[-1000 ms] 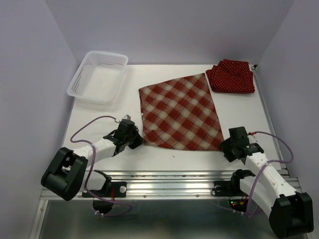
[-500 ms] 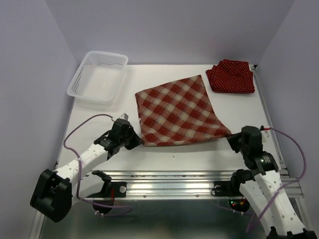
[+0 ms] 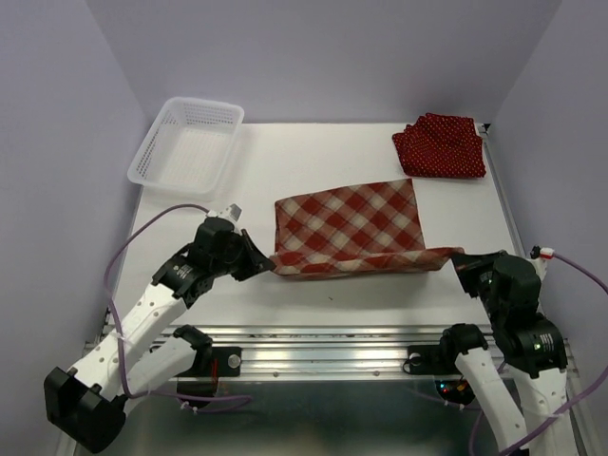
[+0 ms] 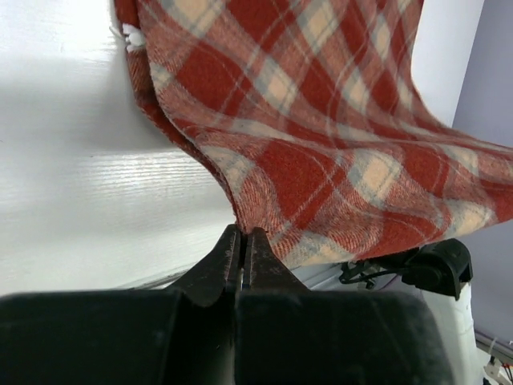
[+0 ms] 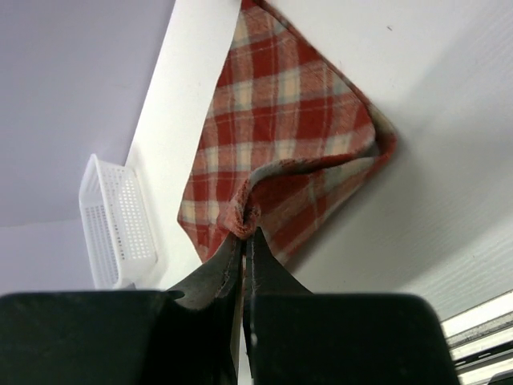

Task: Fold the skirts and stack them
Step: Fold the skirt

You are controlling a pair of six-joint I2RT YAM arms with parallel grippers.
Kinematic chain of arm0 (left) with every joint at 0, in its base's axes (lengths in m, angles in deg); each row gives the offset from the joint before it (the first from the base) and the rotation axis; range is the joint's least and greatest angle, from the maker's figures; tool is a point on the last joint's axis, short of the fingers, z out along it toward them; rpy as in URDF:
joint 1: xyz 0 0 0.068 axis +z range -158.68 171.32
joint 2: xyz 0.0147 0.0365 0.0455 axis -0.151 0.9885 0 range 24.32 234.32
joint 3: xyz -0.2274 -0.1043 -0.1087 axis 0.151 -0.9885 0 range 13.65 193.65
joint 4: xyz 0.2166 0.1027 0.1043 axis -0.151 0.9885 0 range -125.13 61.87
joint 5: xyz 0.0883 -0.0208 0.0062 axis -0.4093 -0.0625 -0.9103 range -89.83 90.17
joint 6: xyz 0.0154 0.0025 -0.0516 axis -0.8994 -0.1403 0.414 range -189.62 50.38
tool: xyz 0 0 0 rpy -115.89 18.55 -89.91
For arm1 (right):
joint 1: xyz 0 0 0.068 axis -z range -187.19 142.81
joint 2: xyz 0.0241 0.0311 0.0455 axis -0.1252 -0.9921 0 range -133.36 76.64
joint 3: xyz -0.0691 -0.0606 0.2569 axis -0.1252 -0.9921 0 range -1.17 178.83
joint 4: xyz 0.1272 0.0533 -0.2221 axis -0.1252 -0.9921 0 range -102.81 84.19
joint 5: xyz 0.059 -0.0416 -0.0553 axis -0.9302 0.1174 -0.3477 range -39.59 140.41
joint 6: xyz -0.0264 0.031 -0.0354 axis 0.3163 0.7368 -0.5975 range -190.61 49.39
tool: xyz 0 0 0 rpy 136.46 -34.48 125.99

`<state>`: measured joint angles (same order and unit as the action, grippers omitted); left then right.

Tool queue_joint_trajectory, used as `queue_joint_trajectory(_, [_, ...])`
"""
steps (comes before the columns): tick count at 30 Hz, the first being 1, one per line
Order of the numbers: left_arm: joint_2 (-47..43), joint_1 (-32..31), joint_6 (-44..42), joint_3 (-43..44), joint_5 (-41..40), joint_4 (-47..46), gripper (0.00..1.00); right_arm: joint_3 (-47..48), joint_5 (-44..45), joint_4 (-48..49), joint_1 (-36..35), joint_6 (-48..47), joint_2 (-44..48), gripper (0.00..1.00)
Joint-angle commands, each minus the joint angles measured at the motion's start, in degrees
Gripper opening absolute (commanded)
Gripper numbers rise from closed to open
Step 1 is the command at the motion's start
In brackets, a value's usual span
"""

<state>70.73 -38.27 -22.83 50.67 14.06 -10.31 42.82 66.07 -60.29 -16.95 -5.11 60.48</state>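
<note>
Left gripper (image 4: 243, 245) pinching near-left corner of red-and-cream plaid cloth skirt (image 3: 351, 223), fingers pressed together on fabric. Right gripper (image 5: 247, 231) pinching near-right corner likewise. Near edge hanging raised above white table (image 3: 380, 285); far part lying mid-table. Dark red polka-dot skirts (image 3: 440, 145) sitting far right.
</note>
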Motion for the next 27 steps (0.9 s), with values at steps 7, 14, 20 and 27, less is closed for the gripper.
queue_joint_trajectory(7, [8.42, -0.04, -0.73, 10.79, -7.38, 0.85, 0.00, 2.15, 6.65, 15.62, 0.09, -4.49, -12.29, 0.01])
queue_joint_trajectory(14, [17.48, 0.67, -2.13, 20.98, -13.26, 1.90, 0.00, 4.79, 12.54, 22.39, 0.09, -6.61, -20.48, 0.01])
queue_joint_trajectory(20, [24.33, 4.26, -5.20, 26.70, -13.81, 1.55, 0.00, 7.69, 15.36, 27.58, 0.09, -9.41, -28.56, 0.01])
queue_joint_trajectory(27, [31.01, 9.36, -7.76, 28.90, -7.13, -2.57, 0.00, 10.06, 15.45, 33.64, 0.09, -11.62, -38.05, 0.01])
